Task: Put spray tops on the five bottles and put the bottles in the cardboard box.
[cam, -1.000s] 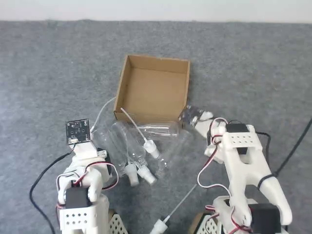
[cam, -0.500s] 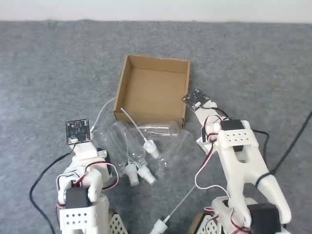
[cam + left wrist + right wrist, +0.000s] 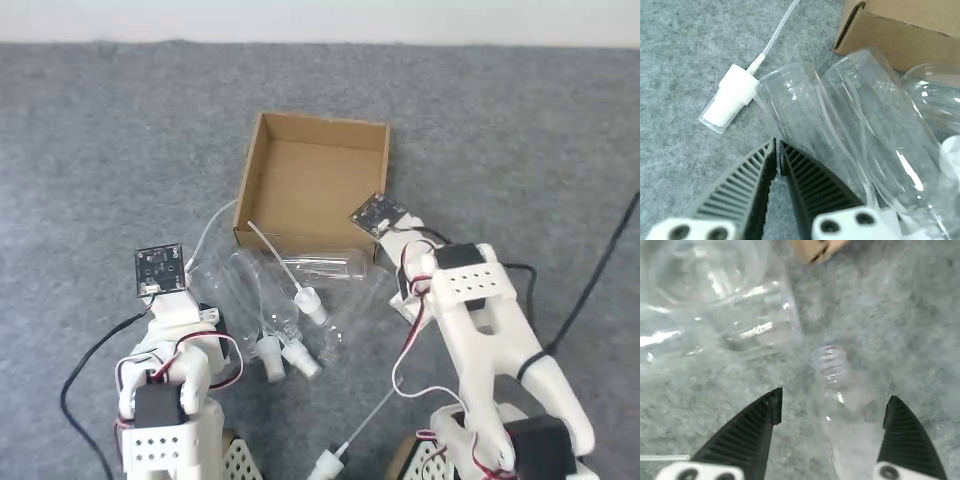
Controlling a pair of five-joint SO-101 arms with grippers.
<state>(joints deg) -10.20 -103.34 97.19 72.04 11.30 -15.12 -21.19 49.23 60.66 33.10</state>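
Leftward, toward the box (image 3: 262,150), the right tool (image 3: 835,396) is now swung; it is held open astride an uncapped bottle (image 3: 832,367) on the grey carpeted counter (image 3: 520,130). The left tool (image 3: 778,146) is closed, empty. If pinched off-centre, the slick bottle may be squirted away. A pale wall (image 3: 320,20) is seen behind.

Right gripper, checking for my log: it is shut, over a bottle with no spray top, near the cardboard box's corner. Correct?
Not shut: the right wrist view shows the right gripper open, straddling the bottle with no spray top. The rest holds; the corner of the cardboard box is close by.
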